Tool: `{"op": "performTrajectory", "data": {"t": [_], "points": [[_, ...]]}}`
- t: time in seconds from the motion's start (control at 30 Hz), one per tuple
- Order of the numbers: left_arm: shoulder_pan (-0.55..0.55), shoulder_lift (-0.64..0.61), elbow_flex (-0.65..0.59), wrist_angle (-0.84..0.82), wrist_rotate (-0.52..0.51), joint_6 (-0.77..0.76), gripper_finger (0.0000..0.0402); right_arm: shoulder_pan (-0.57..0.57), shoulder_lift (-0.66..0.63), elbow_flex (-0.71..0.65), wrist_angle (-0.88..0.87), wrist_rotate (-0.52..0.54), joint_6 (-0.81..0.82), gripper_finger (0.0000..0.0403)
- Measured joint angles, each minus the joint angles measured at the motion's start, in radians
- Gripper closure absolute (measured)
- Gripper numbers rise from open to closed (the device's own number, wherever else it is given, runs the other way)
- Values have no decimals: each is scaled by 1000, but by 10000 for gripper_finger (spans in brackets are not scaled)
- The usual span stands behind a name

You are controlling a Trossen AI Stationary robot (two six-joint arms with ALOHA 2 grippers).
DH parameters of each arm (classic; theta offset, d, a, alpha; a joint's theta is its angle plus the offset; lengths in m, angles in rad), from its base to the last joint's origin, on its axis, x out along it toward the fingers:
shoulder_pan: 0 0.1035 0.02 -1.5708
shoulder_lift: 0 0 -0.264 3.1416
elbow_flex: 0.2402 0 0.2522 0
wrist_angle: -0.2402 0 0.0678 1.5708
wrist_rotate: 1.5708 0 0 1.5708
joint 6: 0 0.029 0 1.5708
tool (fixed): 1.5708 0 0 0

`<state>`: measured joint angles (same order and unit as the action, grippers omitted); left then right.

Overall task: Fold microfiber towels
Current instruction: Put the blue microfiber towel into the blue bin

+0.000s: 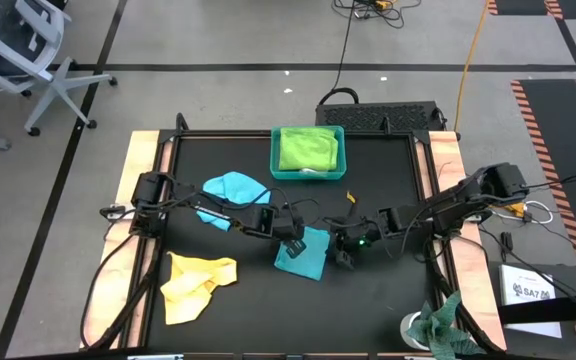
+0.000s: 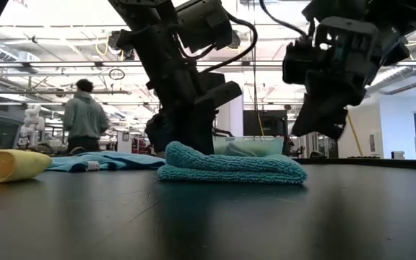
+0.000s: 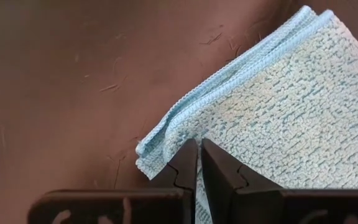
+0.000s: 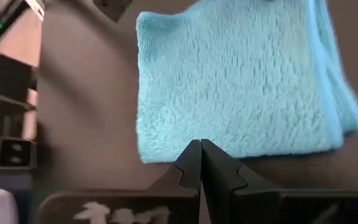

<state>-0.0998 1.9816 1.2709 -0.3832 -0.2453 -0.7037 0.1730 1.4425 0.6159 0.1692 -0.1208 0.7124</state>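
Turquoise towel (image 1: 302,254), folded, lying flat

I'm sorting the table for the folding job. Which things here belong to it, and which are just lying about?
Belong to the job:
folded turquoise towel
light blue towel
yellow towel
lime green towel
left hand, shut on the folded turquoise towel's edge
right hand, shut

Lying about:
teal tray
mottled green rag
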Motion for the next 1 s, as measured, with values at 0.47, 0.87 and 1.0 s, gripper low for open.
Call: {"op": "performTrajectory", "data": {"t": [0.47, 0.87, 1.0], "points": [[-2, 0, 0, -5, -18, -38, 376, -21, 0, 0, -76, -93, 229, 383], [-2, 0, 0, -5, -18, -85, 376, -23, 0, -106, 36, -8, 512, 246], [-2, 0, 0, -5, -18, -85, 376, -29, 0, -147, 162, 33, 544, 221]]}}
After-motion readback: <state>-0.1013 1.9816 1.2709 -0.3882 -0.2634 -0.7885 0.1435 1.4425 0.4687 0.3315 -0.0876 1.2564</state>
